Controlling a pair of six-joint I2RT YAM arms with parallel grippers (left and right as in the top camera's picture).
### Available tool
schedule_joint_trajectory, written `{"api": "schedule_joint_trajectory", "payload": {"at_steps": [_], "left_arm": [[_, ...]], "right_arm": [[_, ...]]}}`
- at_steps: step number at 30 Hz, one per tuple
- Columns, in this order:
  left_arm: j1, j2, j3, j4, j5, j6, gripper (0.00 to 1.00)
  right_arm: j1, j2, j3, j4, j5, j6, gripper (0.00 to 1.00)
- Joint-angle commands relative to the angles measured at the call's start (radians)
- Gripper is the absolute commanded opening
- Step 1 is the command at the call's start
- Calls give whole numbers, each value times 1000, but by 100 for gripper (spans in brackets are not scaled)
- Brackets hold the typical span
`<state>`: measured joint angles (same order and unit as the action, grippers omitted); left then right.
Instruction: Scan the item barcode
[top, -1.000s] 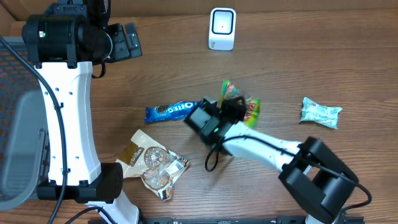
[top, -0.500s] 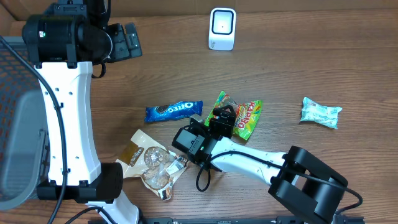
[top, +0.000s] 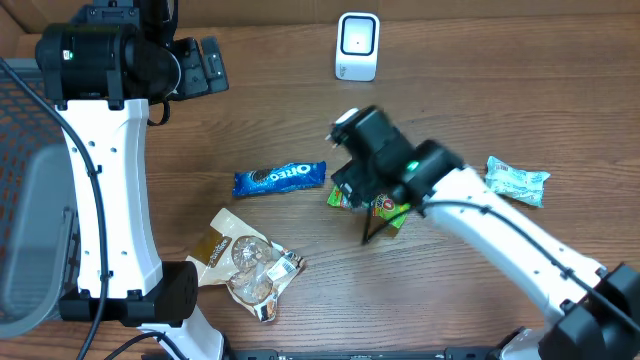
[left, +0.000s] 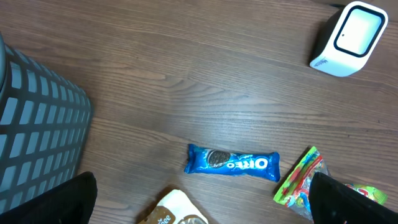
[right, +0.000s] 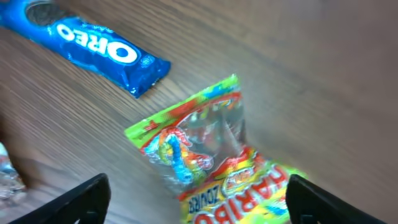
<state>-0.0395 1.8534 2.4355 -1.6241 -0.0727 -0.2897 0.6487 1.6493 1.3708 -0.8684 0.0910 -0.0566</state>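
**A:** Where is the candy bag (right: 205, 149) right now?

**B:** It lies flat on the bench (top: 480, 90), printed face up. It is near the end of the blue cookie bar (top: 280, 178) and well apart from the scanner (top: 357, 45) at the far side.

**A:** Is anything holding it?

**B:** No. The right fingers (right: 87, 198) hang over it, spread wide, one on each side and touching nothing. The left fingers (left: 59, 199) are spread too and empty, over the left part of the bench.

**A:** So how far along is the job?

**B:** Early, I'd judge. Nothing is in front of the scanner, and no barcode shows on the upturned face. Taking that bag as the item, it has yet to be gripped, lifted and carried across. Then its code has to be turned toward the scanner's window.
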Motion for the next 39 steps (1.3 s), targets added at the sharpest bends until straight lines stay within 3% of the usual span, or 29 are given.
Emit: {"api": "schedule_joint_trajectory", "payload": {"at_steps": [1,4,5,10,12,18,21,31,39], "left_arm": [[-7,4,7,2,-12,-13,100],[-7,4,7,2,-12,-13,100],[-7,4,7,2,-12,-13,100],[-7,4,7,2,-13,-13,100],[-7,4,7,2,-12,-13,100],[-7,4,7,2,-12,-13,100],[-7,4,7,2,-12,-13,100],[-7,4,7,2,-12,-13,99],[-7,4,7,2,-12,-13,100]], "right_arm": [[-87,33,-35,-2,-276,229,75],[-121,62,-43,-61,-276,543,79],[-127,68,-43,-144,-296,806,80],[-72,68,-43,-82,-359,811,80],[-32,68,-43,-21,-331,732,79],[68,71,-43,24,-27,208,82],[75,90,-43,9,13,-26,82],[71,190,-43,19,-16,-293,81],[58,296,-43,42,-13,-320,80]]}}
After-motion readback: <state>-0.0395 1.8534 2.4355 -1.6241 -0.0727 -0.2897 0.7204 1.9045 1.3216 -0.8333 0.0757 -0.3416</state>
